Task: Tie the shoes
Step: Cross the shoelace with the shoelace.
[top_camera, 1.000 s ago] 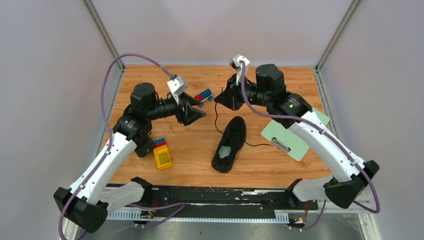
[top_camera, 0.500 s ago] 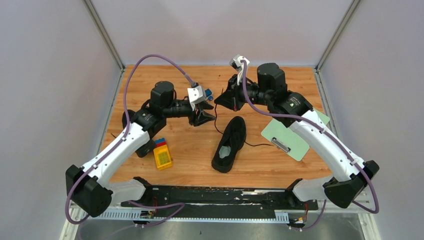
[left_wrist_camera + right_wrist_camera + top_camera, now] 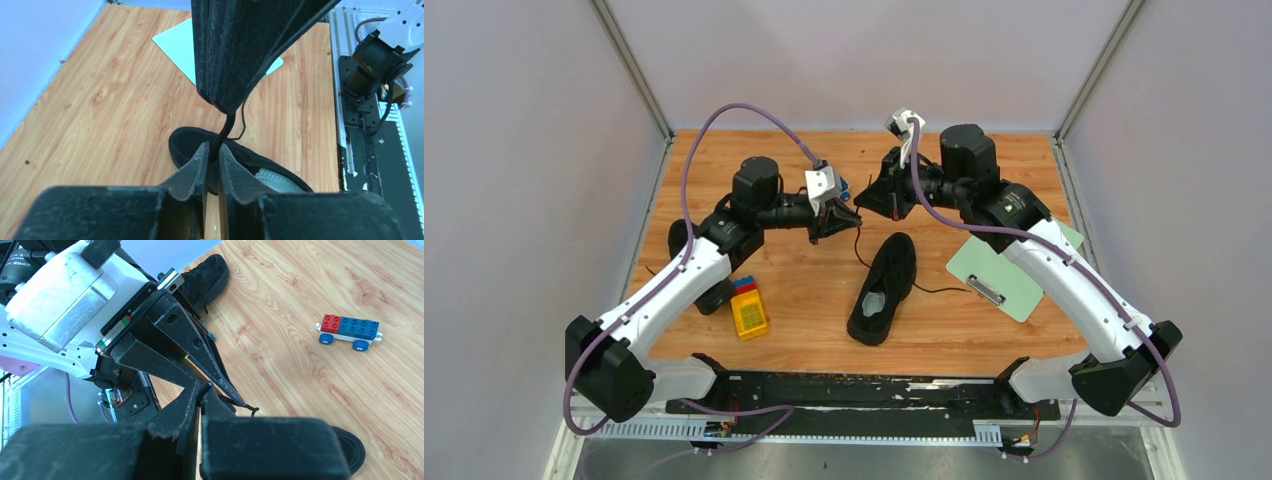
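My left gripper (image 3: pixel 213 152) hung above the table (image 3: pixel 804 280), its jaws standing close on either side of a thin black lace (image 3: pixel 226 129). I could not tell whether they pinched it. Just above, my right gripper (image 3: pixel 226 102) was pressed together on that same lace. The lace ran down to a black sneaker (image 3: pixel 884 288) lying mid-table, just beside a green clipboard (image 3: pixel 1014 270). A toy brick car (image 3: pixel 350 331) sat behind the grippers.

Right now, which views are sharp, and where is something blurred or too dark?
Top view: even light, sharp, but the shoe is a flat black shape. Left wrist view: near left fingers soft, lace clear. Right wrist view: near right fingers dark and blurred, toy car sharp.
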{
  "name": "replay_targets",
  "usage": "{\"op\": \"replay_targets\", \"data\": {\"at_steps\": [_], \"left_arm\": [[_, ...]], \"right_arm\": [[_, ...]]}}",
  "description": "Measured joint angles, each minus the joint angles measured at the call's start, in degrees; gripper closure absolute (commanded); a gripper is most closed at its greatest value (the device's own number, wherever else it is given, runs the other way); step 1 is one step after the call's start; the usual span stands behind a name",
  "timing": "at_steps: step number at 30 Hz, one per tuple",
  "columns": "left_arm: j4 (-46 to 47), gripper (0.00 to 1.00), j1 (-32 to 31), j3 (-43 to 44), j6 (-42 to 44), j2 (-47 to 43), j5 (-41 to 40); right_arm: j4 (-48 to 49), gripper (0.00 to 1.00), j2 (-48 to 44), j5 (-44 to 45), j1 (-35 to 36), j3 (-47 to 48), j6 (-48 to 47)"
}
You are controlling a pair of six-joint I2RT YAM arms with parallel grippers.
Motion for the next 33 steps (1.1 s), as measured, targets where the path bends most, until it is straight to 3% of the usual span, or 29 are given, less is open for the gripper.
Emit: {"op": "replay_targets", "data": {"at_steps": [1,3,4,7,9,11,16,21,28,33], "left_arm": [[0.1,0.95,0.0,0.3,0.0,0.4,0.2],[0.1,1.0,0.0,1.2,0.1,1.3,0.4],[0.1,1.0,0.0,1.6,0.2,1.6,0.4],[0.1,1.0,0.0,2.2,0.4,2.0,0.2],[-0.2,1.0,0.0,2.4,-0.2,2.0,-0.5],[-1.2,1.0,0.0,2.9,-1.3,2.1,-1.0],[-4.5,1.0,0.0,3.9,-6.1,3.8,-1.6],[-6.3,1.0,0.0,2.7,-11.3,4.7,-2.1],[-7.2,1.0,0.0,2.4,-14.3,5.3,-3.0],[-9.6,1.0,0.0,2.7,-14.0,6.0,-3.4]], "right_arm": [[0.0,1.0,0.0,0.0,0.0,0.0,0.1],[0.0,1.0,0.2,0.0,-0.2,0.1,0.1],[0.0,0.95,0.2,0.0,-0.3,0.1,0.1],[-0.1,0.57,0.2,0.4,-1.0,0.1,-0.1],[-0.5,0.47,-0.1,1.1,-2.3,-0.5,-1.3],[-1.2,0.43,-1.4,1.8,-5.2,-3.2,-2.8],[-10.1,0.4,-4.9,6.9,-17.3,-12.8,-9.7],[-21.1,0.44,-1.8,11.5,-25.9,-20.6,-14.0],[-26.5,0.43,4.7,6.3,-38.6,-22.9,-8.0],[-26.8,0.52,10.3,4.1,-42.4,-23.2,-3.4]]}}
